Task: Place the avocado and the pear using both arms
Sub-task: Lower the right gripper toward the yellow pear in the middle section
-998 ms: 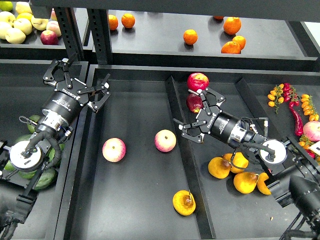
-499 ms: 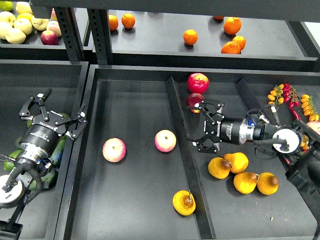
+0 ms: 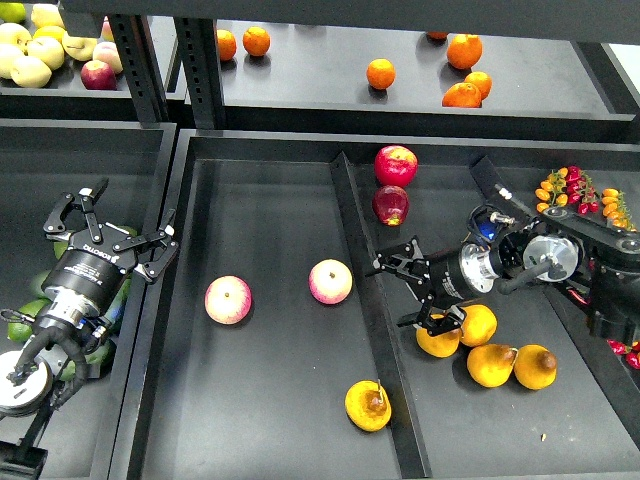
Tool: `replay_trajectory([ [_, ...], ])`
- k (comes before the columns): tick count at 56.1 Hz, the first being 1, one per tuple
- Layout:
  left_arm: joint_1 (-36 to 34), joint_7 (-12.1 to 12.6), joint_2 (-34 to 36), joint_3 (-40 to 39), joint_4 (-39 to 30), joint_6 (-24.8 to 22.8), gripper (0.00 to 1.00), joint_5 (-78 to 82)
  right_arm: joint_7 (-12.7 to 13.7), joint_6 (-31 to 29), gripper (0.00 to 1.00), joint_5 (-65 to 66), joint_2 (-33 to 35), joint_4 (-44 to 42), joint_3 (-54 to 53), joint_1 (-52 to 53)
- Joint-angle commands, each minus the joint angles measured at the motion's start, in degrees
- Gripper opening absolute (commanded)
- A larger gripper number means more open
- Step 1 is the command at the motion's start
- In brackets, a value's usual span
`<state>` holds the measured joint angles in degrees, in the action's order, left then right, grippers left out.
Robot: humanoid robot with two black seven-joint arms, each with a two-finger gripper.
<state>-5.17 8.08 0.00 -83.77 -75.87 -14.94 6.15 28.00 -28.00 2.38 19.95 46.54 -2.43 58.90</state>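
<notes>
lying in the middle bin, the pear point(image 3: 368, 405) is seen stem up. both claws are spread: left gripper point(image 3: 108, 233) above avocados point(image 3: 30, 325), right gripper point(image 3: 408, 290) beside pears.

Left gripper point(image 3: 108, 229) hangs splayed wide over green fruit point(image 3: 20, 328). Right gripper point(image 3: 412, 292), fingers apart, sits just above a pear point(image 3: 438, 340).

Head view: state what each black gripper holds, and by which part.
Nothing is held. The left black gripper hangs open over the left bin's dark green fruit. The right black gripper is open just above a yellow-orange roundish pear, not closed on it.
</notes>
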Motion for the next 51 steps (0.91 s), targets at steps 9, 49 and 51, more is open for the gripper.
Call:
replay_trajectory([
  [9,-0.01,0.01,0.0,0.37,0.02,0.0,1.0,0.0,0.0,0.0,1.0,0.08,-0.7,1.7,7.34,0.08],
  [49,0.07,0.01,0.0,1.07,0.02,0.0,1.0,0.0,0.0,0.0,1.0,3.86,-6.41,-1.89,14.13,-3.79],
  [51,0.07,0.01,0.0,1.07,0.11,0.0,1.0,0.0,0.0,0.0,1.0,3.95,-6.76,-2.42,13.86,-4.14],
])
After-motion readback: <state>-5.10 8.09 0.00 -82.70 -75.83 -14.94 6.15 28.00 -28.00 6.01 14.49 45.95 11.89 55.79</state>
